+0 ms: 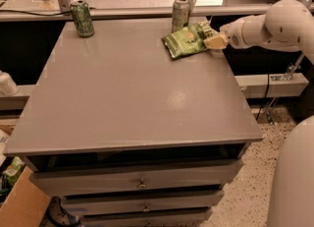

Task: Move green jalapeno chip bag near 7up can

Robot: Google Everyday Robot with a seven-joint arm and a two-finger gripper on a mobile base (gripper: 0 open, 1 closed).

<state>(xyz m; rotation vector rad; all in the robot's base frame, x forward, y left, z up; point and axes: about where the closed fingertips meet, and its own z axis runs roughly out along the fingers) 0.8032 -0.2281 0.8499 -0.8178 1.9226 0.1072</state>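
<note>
Camera view: chip bag [185, 40] lies on the table [147, 98], far right corner, just beside the pale can [180, 14], at its 5 o'clock. Gripper [214, 40] touches the bag's 3 o'clock edge; hold cannot be told. Risks: snagged foil drags the bag away on retreat; a push toward 11 o'clock topples the can.

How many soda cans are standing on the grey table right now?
2. The darker green can stands at the table's far left corner; the pale 7up can stands at the far edge, just behind the chip bag, with the claw at its right end.
</note>
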